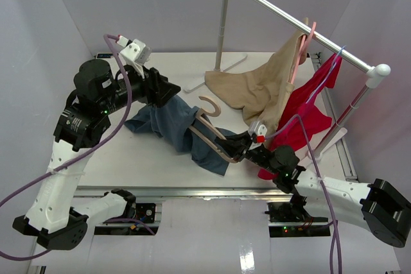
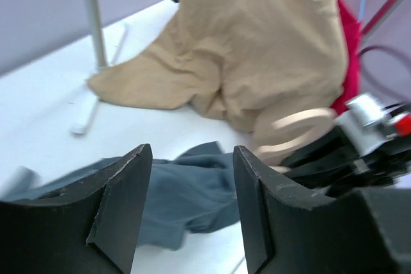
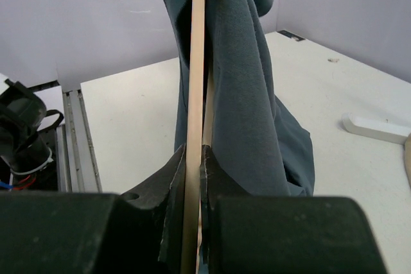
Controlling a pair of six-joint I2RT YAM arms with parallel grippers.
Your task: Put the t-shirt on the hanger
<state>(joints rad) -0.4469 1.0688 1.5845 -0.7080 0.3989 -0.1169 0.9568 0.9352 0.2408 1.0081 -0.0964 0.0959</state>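
The slate-blue t-shirt (image 1: 173, 123) lies crumpled mid-table, partly draped over the pale wooden hanger (image 1: 212, 129), whose hook points away from the arms. My right gripper (image 1: 243, 149) is shut on the hanger's lower bar. In the right wrist view the hanger (image 3: 196, 62) runs straight up from my gripper (image 3: 192, 152), with t-shirt (image 3: 247, 94) fabric hanging along its right side. My left gripper (image 1: 172, 92) hovers at the shirt's far-left end. In the left wrist view this gripper (image 2: 191, 152) is open and holds nothing; beyond it are the t-shirt (image 2: 186, 190) and the hanger's hook (image 2: 295, 126).
A clothes rack's rail (image 1: 295, 20) crosses the back right, its post (image 1: 223, 30) standing on white feet (image 1: 192, 86). A tan garment (image 1: 263, 88) on a pink hanger (image 1: 303, 43) and a red garment (image 1: 311, 110) on a thin blue hanger (image 1: 327, 72) hang from it, right beside my right arm.
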